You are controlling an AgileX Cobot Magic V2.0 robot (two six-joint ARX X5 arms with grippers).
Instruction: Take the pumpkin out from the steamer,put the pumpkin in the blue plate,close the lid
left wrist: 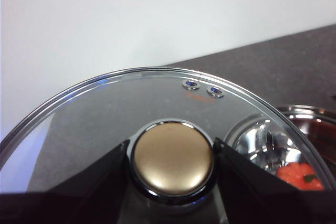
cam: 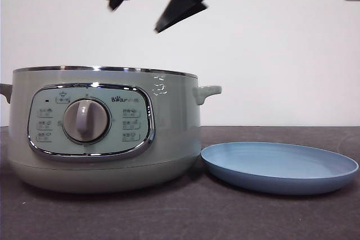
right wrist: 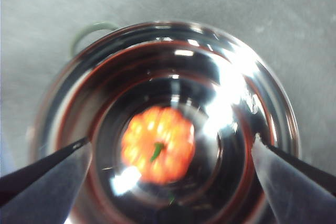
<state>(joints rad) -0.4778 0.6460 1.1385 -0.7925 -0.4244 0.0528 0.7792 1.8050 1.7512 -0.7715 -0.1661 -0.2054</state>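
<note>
the left hand (left wrist: 172,182) grips the round knob (left wrist: 172,162) of the glass lid (left wrist: 105,114), one black jaw on each side of it. through and past the lid's chrome rim, the steamer (left wrist: 310,116) stands open on the dark table (left wrist: 283,66), with the pumpkin (left wrist: 299,176) inside.

The left gripper (left wrist: 171,163) has its jaws half closed. The right gripper (right wrist: 170,148) hangs with its jaws wide apart.

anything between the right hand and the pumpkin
Nothing. In the right wrist view the open right hand hangs above the pumpkin in the lidless steamer.
</note>
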